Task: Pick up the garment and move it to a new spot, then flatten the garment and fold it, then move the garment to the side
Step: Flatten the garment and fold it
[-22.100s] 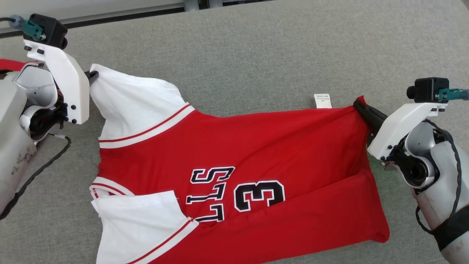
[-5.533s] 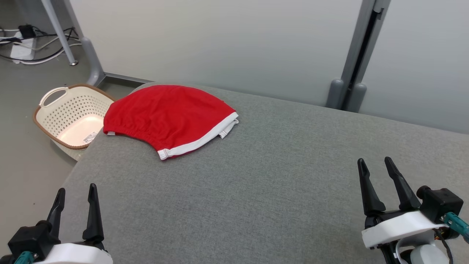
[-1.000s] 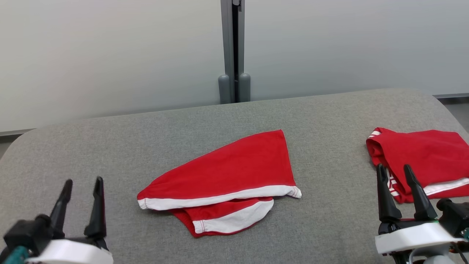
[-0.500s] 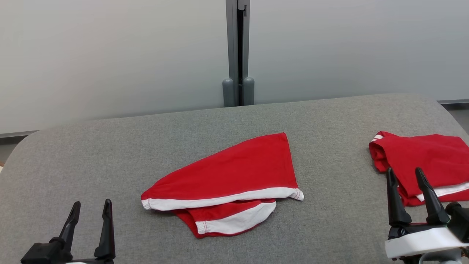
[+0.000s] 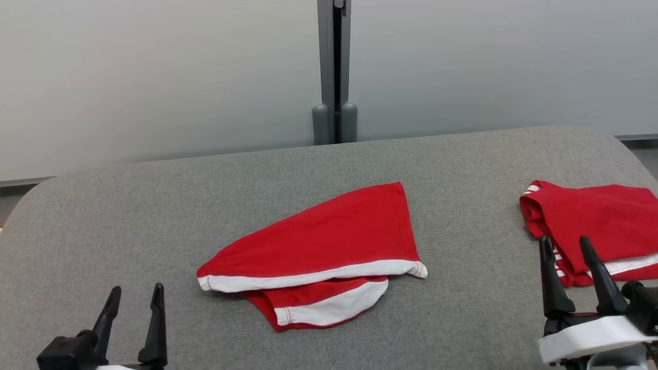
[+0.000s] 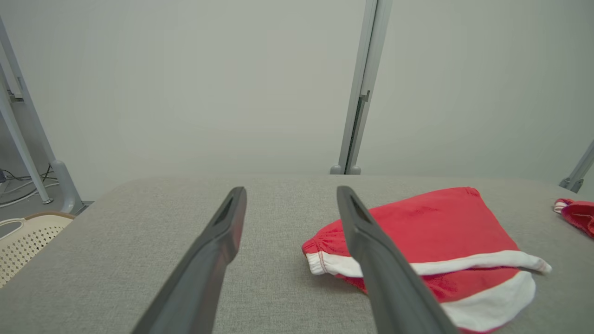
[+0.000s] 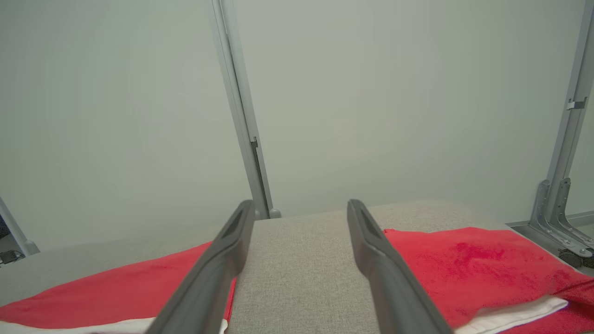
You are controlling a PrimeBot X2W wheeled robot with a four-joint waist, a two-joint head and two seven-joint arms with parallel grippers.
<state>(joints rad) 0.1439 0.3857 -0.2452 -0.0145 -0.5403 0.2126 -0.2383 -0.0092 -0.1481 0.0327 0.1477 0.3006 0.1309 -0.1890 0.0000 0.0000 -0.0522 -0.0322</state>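
Both of my pincers have their dark fingers spread apart with nothing between them. The left pincer (image 5: 136,290) hovers over the near left corner of the grey fabric-covered tabletop (image 5: 154,205), and the right pincer (image 5: 564,241) over the near edge towards the right corner.

The garment I am working on, a pair of red cloth shorts with white hem bands (image 5: 329,241), lies in the middle of the tabletop, well apart from both pincers. One leg laps crookedly over the other and the cloth is bunched at one end. I judge that it sits at its working spot but has not been smoothed. Flattening it, folding it and moving it to the side are all left to do.

A folded red cloth garment with white trim (image 5: 601,221) lies at the right edge of the tabletop, just beyond my right pincer. It looks like a finished piece set aside.

No brand, label, number or other writing can be read on either garment.
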